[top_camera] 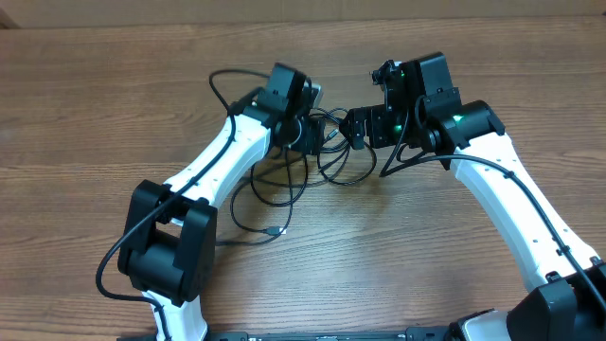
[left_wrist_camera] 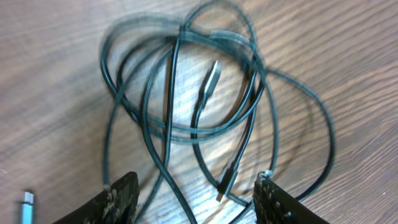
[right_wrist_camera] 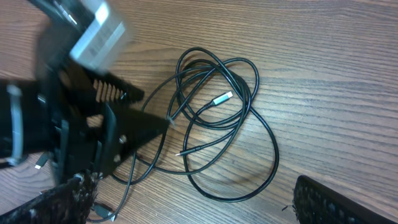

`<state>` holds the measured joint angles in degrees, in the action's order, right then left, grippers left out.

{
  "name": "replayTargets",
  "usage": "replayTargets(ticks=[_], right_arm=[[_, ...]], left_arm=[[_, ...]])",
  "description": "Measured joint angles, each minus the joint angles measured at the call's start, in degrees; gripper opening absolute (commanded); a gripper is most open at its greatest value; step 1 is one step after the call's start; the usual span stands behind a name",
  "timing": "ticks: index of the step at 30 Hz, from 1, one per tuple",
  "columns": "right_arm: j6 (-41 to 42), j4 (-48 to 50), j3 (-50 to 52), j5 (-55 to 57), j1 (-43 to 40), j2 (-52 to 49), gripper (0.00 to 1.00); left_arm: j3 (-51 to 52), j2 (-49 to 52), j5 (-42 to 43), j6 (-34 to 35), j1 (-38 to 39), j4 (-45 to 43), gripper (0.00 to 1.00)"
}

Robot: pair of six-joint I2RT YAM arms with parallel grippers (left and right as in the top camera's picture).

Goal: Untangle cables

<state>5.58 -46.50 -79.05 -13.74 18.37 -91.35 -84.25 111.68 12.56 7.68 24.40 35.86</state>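
Left gripper (left_wrist_camera: 196, 190): jaws partly apart, straddling cables (left_wrist_camera: 186, 132), nothing pinched; likely lining up on 1 strand. Cables: tangled loops mid-table (top_camera: 95, 114), nearer far edge, between 2 grippers. Right gripper (right_wrist_camera: 193, 199): jaws wide, empty, facing tangle, probably ready to pull.

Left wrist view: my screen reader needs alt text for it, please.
Thin black cables lie in tangled, overlapping loops on a wooden table, a silvery plug at their middle. The left gripper stands open at the bottom edge.
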Motion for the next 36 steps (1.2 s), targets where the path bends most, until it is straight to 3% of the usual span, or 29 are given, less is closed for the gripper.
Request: replayTargets(ticks=[14,36], right_arm=[[0.0,0.0,0.0,0.0,0.0,0.0,1.0],[0.0,-0.3,0.0,-1.5,0.0,0.0,1.0]], left_arm=[[-1.7,0.0,-14.7,-3.2,0.0,6.3,0.57],[8.4,0.0,-12.9,1.0,0.0,-4.2,0.6]])
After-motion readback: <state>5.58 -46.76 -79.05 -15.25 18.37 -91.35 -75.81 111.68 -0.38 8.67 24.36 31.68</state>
